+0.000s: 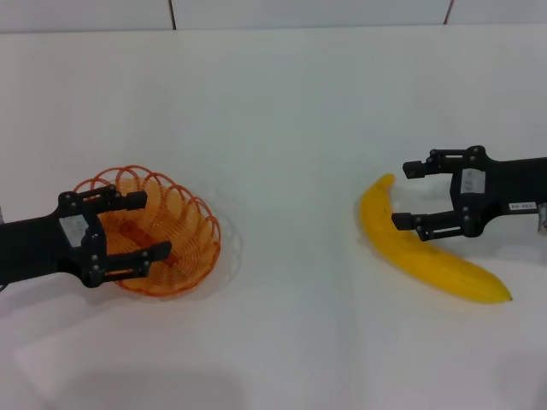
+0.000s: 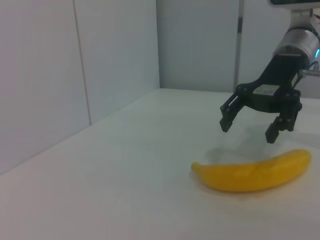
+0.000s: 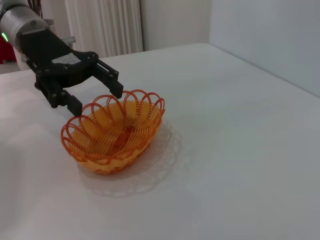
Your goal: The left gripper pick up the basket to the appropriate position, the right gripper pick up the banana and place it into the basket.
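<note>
Basket (image 1: 171, 224) and banana (image 1: 427, 252) both lie on the white table (image 1: 282, 128), well apart: the orange wire bowl at the lower left of the head view, the fruit at the right, curving from the middle right down toward the lower right corner. Over the basket's near-left rim hangs the left gripper (image 1: 137, 226), its two fingers spread wide with both fingers reaching over the rim's left side, tips above the basket's inside, a stance that looks meant to close on the scalloped wire edge so the bowl can be pinched and carried. Seen from the right wrist, that claw (image 3: 92, 92) sits just above and behind the rim, not yet closed on it; whether it touches the wire cannot be told. At the right of the head view the right gripper (image 1: 408, 195) is also open, its fingers just right of the banana's upper, thinner part. From the left wrist, this claw (image 2: 250, 124) floats clear above the fruit (image 2: 252, 172), casting a shadow beside it. Neither object appears lifted, so both grasps are judged still to come.
</note>
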You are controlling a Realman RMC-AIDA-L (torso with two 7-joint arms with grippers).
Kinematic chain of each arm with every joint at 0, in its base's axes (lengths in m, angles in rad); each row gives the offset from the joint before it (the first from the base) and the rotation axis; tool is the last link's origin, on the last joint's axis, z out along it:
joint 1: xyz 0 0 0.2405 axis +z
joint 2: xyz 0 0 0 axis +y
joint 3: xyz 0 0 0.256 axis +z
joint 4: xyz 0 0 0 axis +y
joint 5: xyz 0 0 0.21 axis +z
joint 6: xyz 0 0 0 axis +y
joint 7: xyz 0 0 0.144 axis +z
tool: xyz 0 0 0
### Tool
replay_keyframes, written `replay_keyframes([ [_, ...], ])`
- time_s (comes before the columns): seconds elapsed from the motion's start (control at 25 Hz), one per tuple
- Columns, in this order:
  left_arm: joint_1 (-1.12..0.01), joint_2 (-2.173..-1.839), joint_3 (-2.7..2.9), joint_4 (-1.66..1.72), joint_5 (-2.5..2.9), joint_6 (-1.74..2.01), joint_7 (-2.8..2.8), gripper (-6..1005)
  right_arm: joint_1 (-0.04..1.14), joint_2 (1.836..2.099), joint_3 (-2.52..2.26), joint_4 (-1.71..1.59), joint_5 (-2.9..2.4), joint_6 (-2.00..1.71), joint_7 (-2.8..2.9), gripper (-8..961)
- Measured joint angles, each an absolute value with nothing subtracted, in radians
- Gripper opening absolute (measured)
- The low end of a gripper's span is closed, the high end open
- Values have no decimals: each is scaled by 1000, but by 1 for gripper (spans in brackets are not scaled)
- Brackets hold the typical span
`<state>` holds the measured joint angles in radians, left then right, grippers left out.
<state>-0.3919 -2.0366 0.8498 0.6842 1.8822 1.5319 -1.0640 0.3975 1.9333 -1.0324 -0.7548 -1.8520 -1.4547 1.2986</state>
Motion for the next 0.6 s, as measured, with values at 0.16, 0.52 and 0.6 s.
replay_keyframes([
  [0.16,-392,-2037,850,684,1882,1532,-1065,792,397,1935,-1032,-755,-1852,-1452,1298,832],
  [0.52,-392,-2037,821,685,1868,1533,-1103,773,394,1938,-1032,-755,-1853,-1442,1293,831],
  [0.6,-399,-2032,790,703,1863,1533,-1179,769,394,1939,-1032,-755,-1853,-1442,1293,831],
])
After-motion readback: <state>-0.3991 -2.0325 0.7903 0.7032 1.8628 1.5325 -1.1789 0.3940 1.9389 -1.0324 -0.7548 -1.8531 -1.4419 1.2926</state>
